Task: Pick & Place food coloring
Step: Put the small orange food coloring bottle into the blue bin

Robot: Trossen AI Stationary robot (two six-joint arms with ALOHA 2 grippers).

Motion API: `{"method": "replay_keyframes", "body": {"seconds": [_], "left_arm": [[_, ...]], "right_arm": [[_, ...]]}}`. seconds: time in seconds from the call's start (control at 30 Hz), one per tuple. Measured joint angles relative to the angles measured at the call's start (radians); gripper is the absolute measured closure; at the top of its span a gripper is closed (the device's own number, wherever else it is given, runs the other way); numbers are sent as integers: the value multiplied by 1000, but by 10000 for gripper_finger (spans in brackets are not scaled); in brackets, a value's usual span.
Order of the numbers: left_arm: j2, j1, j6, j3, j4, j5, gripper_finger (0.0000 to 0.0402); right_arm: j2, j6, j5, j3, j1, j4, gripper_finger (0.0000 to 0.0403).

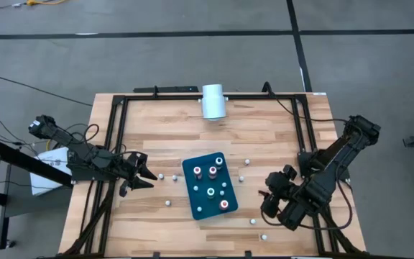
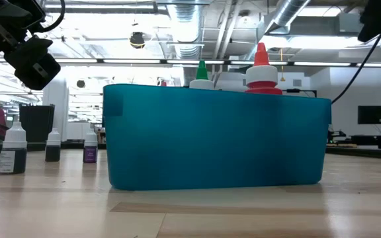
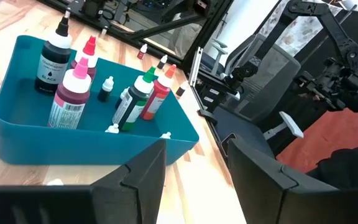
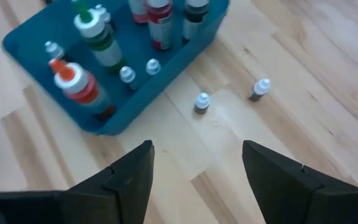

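You had the teal tray [image 1: 192, 198] sitting near the middle of the wooden table [image 1: 264, 137], and that placement made sense: either arm could reach it from its own side. The food coloring was split between two places. Several bottles already stood upright inside the tray, among them the green-capped bottle [image 3: 135, 99], a red one [image 3: 157, 93] near it, and a black-labelled one [image 3: 53, 56] in the far corner. The rest were tiny bottles scattered loose on the wood around the tray, such as the pair [image 4: 202, 102] just beside its wall on your right arm's side, and more [image 1: 162, 176] on your left arm's side. Your left gripper [image 1: 146, 178] hung well above the table beside the tray, its fingers spread apart with nothing between them, pointed toward the tray and the loose bottles near it. Your right gripper [image 4: 194, 171] hovered above the boards on the opposite side, fingers also wide and empty, looking down on the two small bottles close to the tray wall; I judge you held it there to line up a pick. A white cylinder [image 1: 213, 101] lay at the table's far edge, well apart from the work. By my reading, the job was partway along, with many small bottles not yet in the tray.
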Motion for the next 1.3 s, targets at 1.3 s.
{"method": "replay_keyframes", "body": {"seconds": [1.3], "left_arm": [[0, 0, 16, 0, -11, -1, 236]], "right_arm": [[-50, 194, 82, -497, -185, 582, 168]]}}
